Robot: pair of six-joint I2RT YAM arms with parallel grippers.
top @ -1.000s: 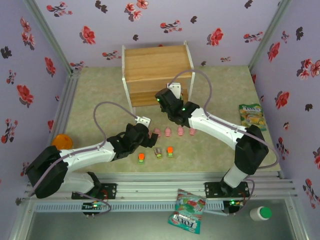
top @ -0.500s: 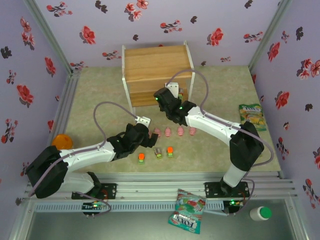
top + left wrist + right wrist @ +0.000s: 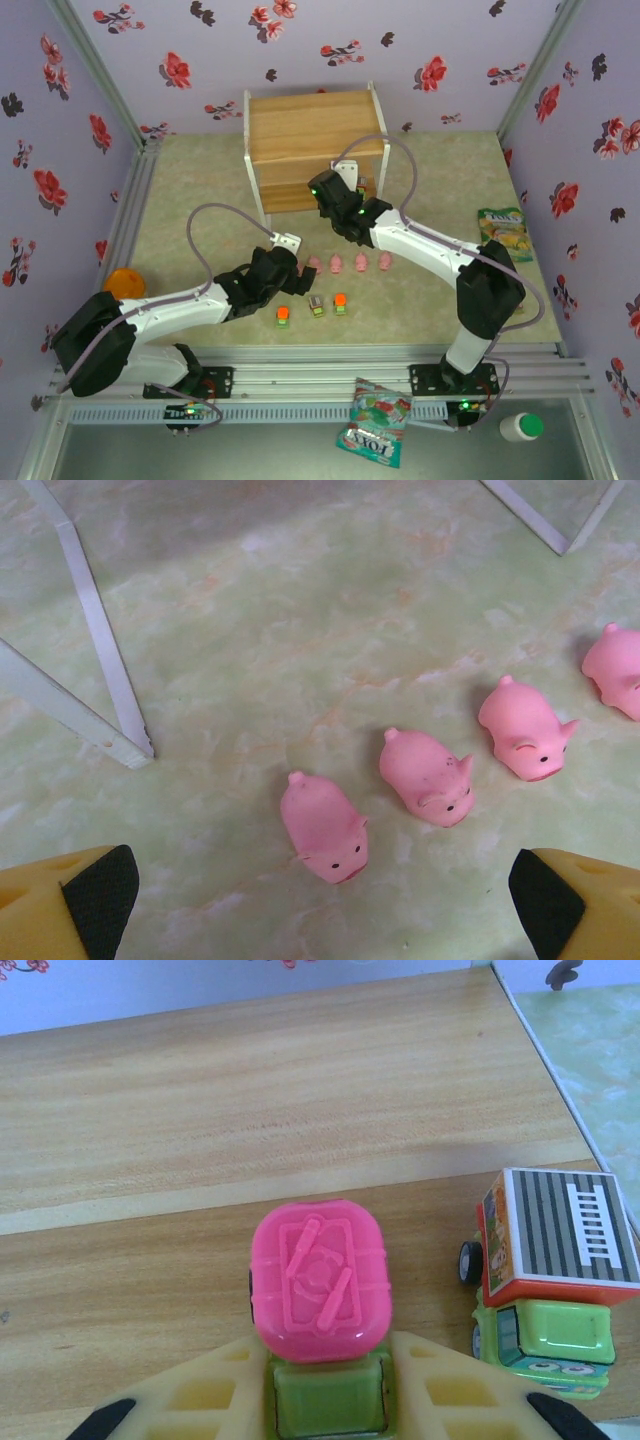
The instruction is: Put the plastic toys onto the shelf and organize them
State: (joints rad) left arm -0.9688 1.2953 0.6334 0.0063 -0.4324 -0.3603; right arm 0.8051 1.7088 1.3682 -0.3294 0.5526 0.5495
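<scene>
Right hand point(image 3: 328, 1405) clamps the pink-topped toy point(image 3: 320, 1278) over the shelf point(image 3: 150, 1130); a crooked release could knock the neighbouring truck point(image 3: 548, 1280) rolling.

A robot lab's test booth: two arms point(image 3: 420, 245) bolted to aluminium rails point(image 3: 330, 375), with a marbled green surface point(image 3: 200, 180) boxed in by purple flowered panels point(image 3: 330, 40).

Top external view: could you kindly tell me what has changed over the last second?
The right claw, shut on the pink-topped toy, advanced farther over the shelf, beside the truck toy. The left claw, open above the pink pigs, and the blocky toys on the table stayed put.
</scene>
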